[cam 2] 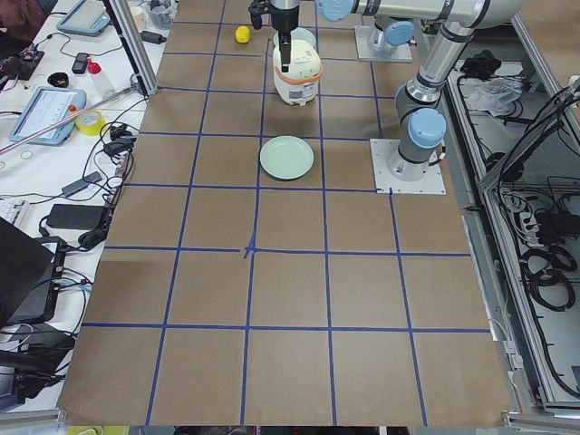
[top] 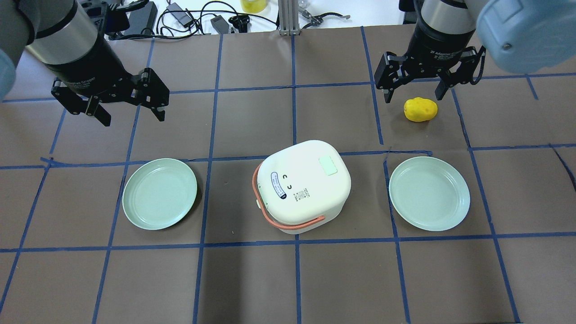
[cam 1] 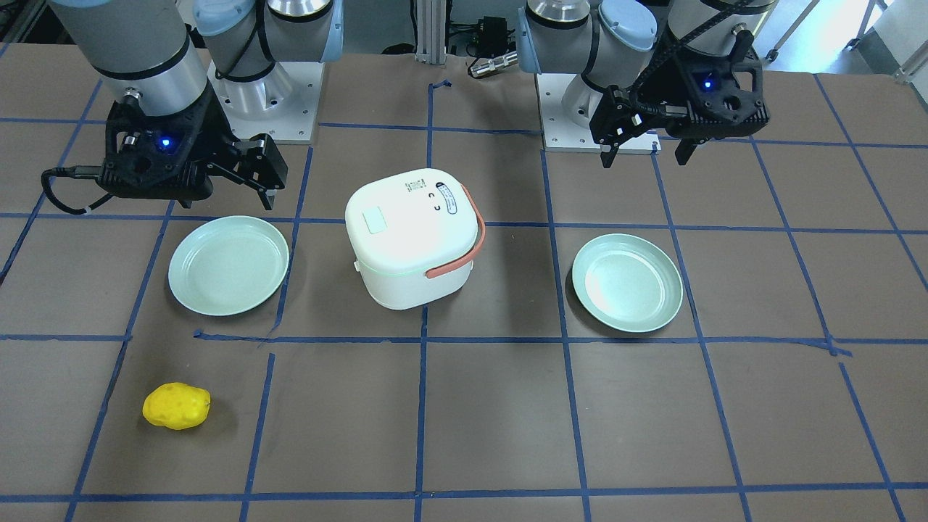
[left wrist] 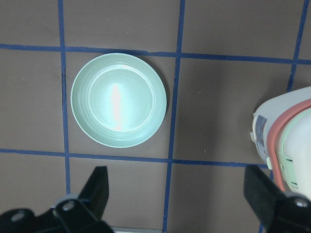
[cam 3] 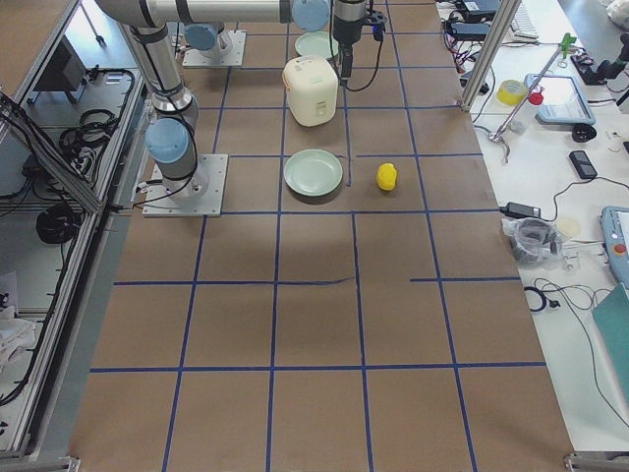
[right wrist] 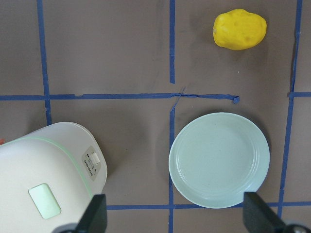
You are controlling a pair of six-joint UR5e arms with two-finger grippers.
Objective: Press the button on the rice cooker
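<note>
The white rice cooker with an orange handle stands at the table's middle, lid closed; it also shows in the front view. The button is a pale rounded rectangle on the lid's top, on the right arm's side, and shows in the right wrist view. My left gripper is open and empty, hovering above the table, beyond and left of the cooker. My right gripper is open and empty, hovering beyond and right of it, high above the table.
A pale green plate lies left of the cooker, another right of it. A yellow potato-like object lies beyond the right plate. Blue tape lines grid the brown table. Cables and tools lie past the far edge.
</note>
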